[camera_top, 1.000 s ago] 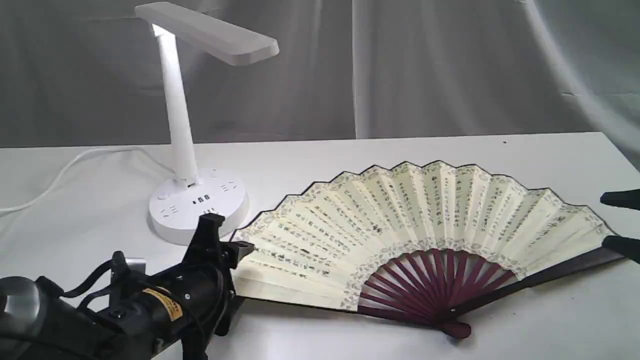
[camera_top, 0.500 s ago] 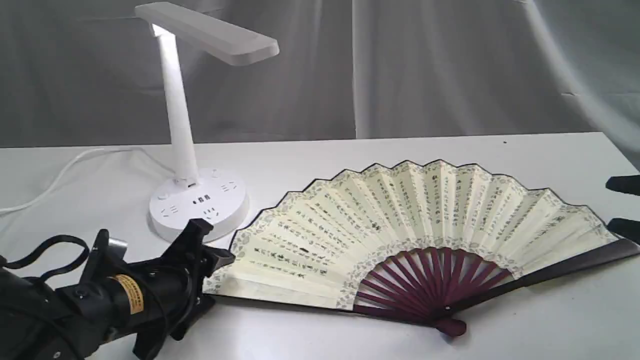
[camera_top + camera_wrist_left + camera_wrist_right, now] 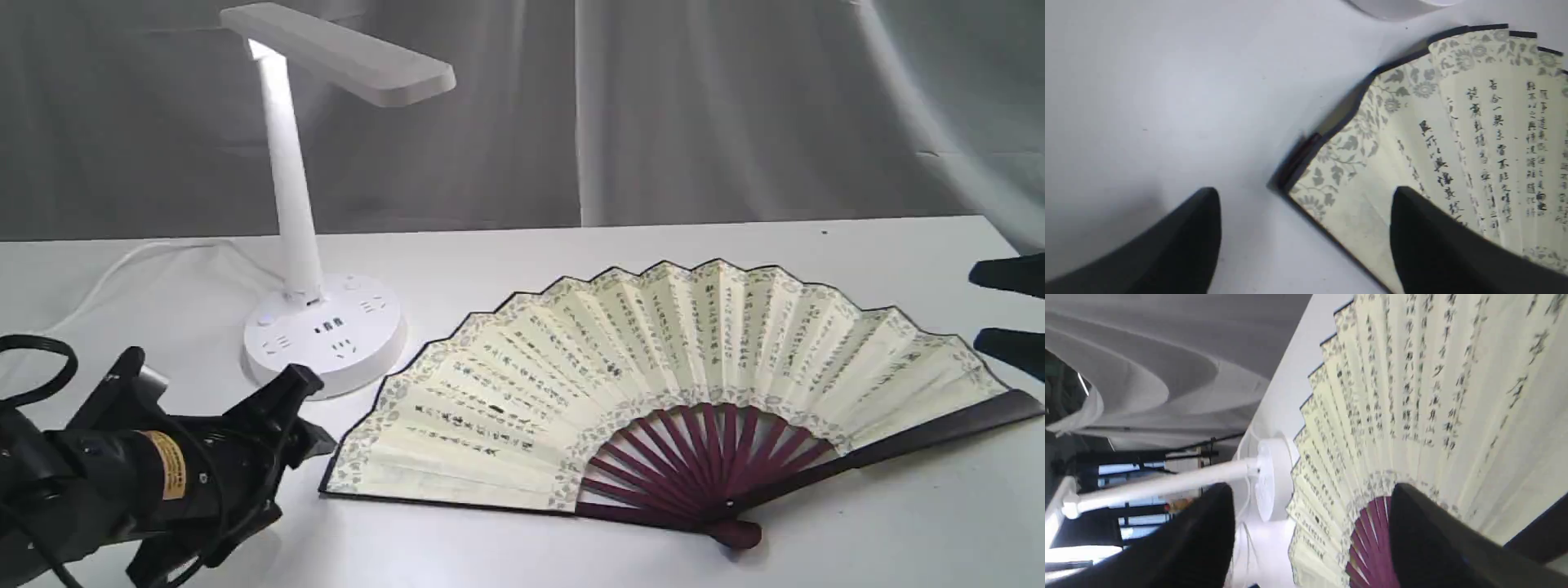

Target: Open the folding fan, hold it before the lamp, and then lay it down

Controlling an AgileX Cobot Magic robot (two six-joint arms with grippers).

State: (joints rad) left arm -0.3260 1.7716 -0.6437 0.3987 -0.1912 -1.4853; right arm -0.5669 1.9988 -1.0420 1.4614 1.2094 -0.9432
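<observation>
The folding fan [image 3: 653, 359] lies spread open and flat on the white table, cream pleats toward the back, maroon ribs and pivot toward the front. The lamp [image 3: 326, 335] stands to its back left, head lit. My left gripper [image 3: 314, 412] is open just left of the fan's left guard, apart from it; the left wrist view shows that corner of the fan [image 3: 1474, 134] between and under its fingers. My right gripper [image 3: 980, 310] is open at the right edge, above the fan's right guard, holding nothing. The right wrist view looks across the fan [image 3: 1412, 375] to the lamp [image 3: 1267, 477].
The lamp's white cord [image 3: 122, 265] trails off to the left across the table [image 3: 571, 245]. A grey curtain hangs behind the table. The lamp's base [image 3: 1392, 6] is close beyond the fan's left corner.
My left gripper has drawn back to the left, off the fan's left edge, which now rests flat on the table. The right gripper's fingers have risen a little off the right guard.
</observation>
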